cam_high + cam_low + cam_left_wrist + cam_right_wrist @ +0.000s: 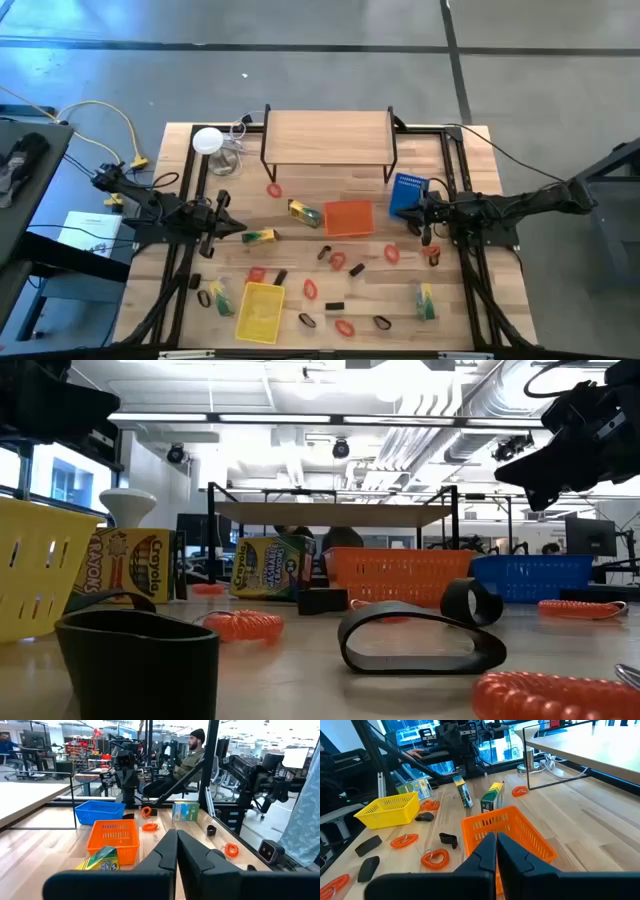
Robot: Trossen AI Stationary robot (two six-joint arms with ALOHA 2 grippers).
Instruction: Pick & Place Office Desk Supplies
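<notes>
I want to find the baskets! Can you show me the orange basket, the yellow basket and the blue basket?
orange basket (349,218): high view, on its mesh floor.
yellow basket (260,310): high view, on its mesh floor.
blue basket (406,192): high view, on its side wall.

Orange basket (349,218) and scattered red bands (338,262) crowd the table's (470,300) middle.

Three baskets (349,218), shelf (327,138), disc (207,140)

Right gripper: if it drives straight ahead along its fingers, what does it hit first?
Most likely the orange slatted plastic basket, lying directly ahead of the shut right gripper in its wrist view. The gripper may sit above the rim, so it might pass over; depth is unclear.
</notes>
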